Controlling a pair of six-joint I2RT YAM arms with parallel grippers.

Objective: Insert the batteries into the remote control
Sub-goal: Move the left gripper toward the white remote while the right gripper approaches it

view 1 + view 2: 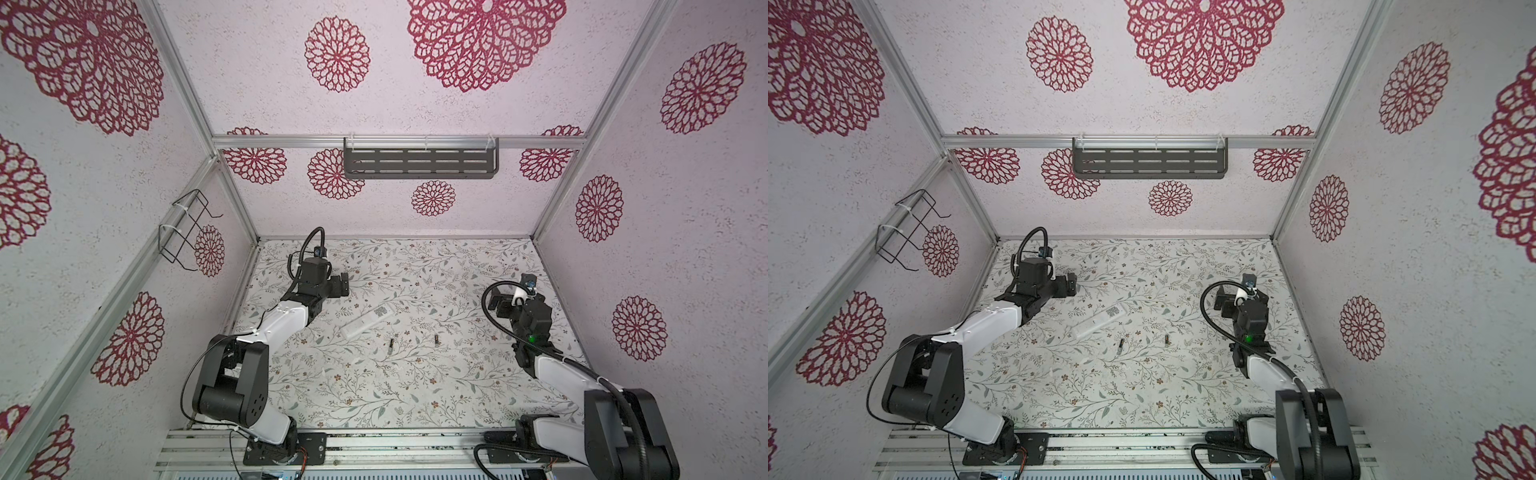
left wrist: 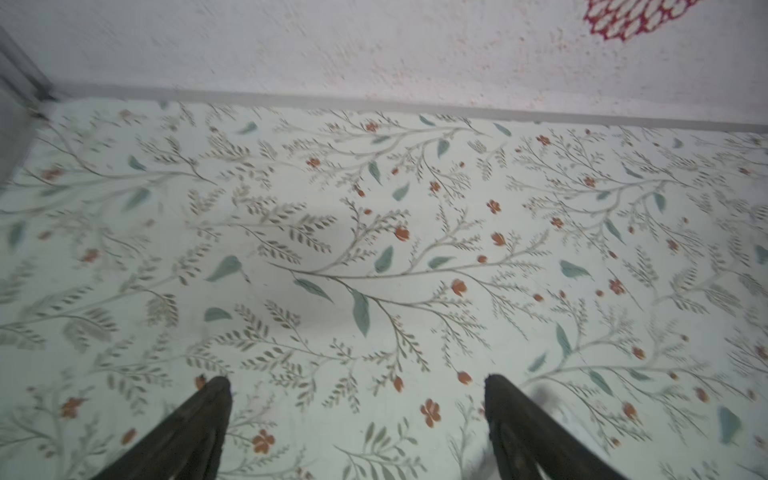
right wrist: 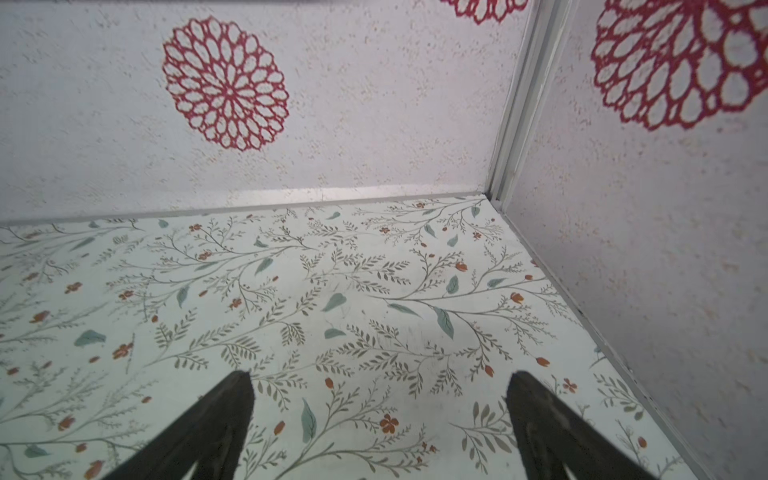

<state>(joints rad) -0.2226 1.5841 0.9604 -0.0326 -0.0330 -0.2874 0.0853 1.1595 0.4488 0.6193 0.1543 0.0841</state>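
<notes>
Batteries point(image 1: 391, 345) near remote control point(image 1: 368, 321)

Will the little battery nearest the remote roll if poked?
Probably: the battery is a slim cylinder lying on its side on the flat table, so a sideways nudge likely rolls it. It looks tiny beside the remote control, so it is probably light.

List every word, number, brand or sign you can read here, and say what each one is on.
No text can be read in any view.
On the remote: a dark square label, too small to read.
On the left battery and the right battery: any print is too small to tell.
Both wrist views: no writing, only floral patterns.
</notes>
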